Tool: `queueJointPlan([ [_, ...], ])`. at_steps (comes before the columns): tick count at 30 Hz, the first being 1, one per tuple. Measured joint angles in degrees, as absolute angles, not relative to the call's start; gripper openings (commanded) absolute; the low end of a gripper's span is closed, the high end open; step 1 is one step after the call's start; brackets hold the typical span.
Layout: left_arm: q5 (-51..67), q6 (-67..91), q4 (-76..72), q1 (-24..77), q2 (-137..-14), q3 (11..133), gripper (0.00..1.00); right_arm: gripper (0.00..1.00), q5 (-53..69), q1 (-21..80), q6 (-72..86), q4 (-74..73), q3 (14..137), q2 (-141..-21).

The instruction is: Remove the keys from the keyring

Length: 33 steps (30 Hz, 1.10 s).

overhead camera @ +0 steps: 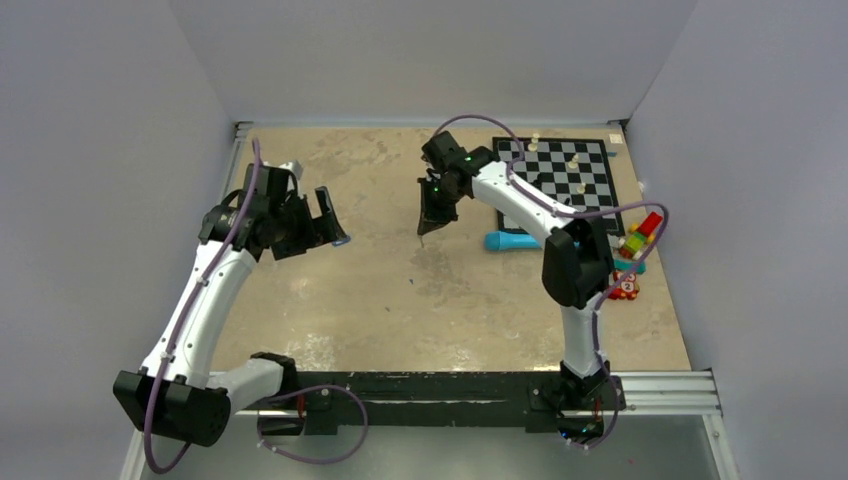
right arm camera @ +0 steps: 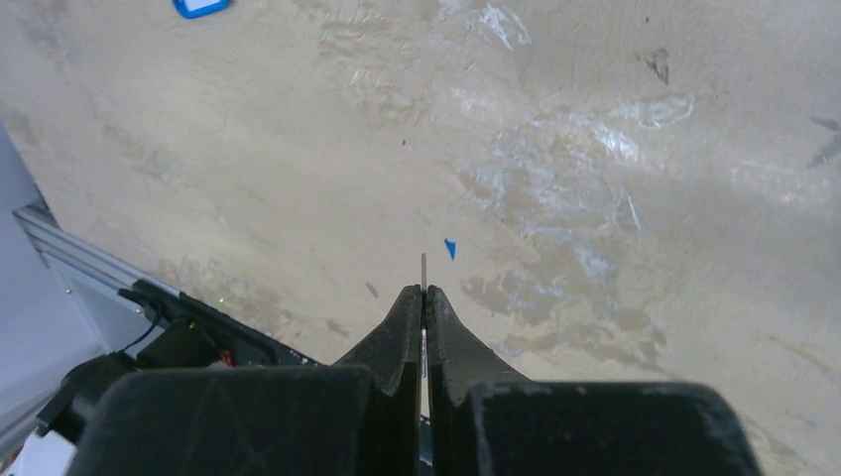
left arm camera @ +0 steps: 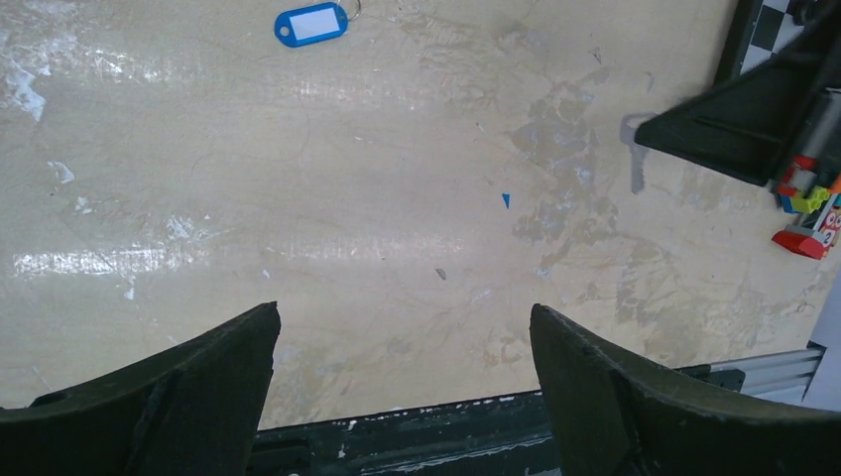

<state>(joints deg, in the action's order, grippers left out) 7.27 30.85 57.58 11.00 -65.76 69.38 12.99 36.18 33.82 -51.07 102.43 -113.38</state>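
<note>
The right pincer point(right arm camera: 423, 291) is closed tight, its two fingers pressed together on a single grey metal key point(right arm camera: 423, 270). In the right wrist view the key is seen edge-on as a thin sliver poking out just past the fingertips. The left wrist view shows the same key point(left arm camera: 636, 159) from the side: its head sits at the tips of the right pincer point(left arm camera: 657, 124) and its toothed blade points down toward the table point(left arm camera: 298, 198). The blade does not touch the surface.

The left pincer point(left arm camera: 404, 317) stands wide open with nothing between its fingers, and the bare tabletop shows through the gap. In the top view it point(overhead camera: 325, 222) is well apart from the right pincer point(overhead camera: 430, 222), off to that pincer's left.

The blue key tag point(left arm camera: 310, 24) lies flat on the table far ahead of the left pincer, beyond its left-hand finger, with a thin keyring point(left arm camera: 349, 12) at one end. From the right pincer it lies well ahead and to the left, cut off by the frame edge point(right arm camera: 201, 6). A tiny blue chip point(right arm camera: 449, 248) lies on the table just ahead of the right pincer's tips.

To the right of the right pincer are a chessboard point(overhead camera: 560, 175), a light-blue tube point(overhead camera: 508, 242) and coloured toy blocks point(overhead camera: 640, 235).
</note>
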Motion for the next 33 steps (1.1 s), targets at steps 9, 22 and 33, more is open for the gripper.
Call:
queueJointPlan([
  [9, 7.5, 30.8, 58.1, 11.0, -62.8, 68.6, 1.0, 0.19, 13.5, 36.2, 33.2, -51.8, 105.3, -123.4],
  [22, 7.9, 30.8, 58.2, 11.0, -62.2, 68.6, 1.0, 0.6, 14.5, 35.6, 31.7, -51.1, 103.5, -121.2],
  [33, 8.3, 30.8, 57.7, 11.0, -60.2, 68.6, 1.0, 0.61, 13.0, 35.6, 26.1, -51.6, 99.8, -96.6],
])
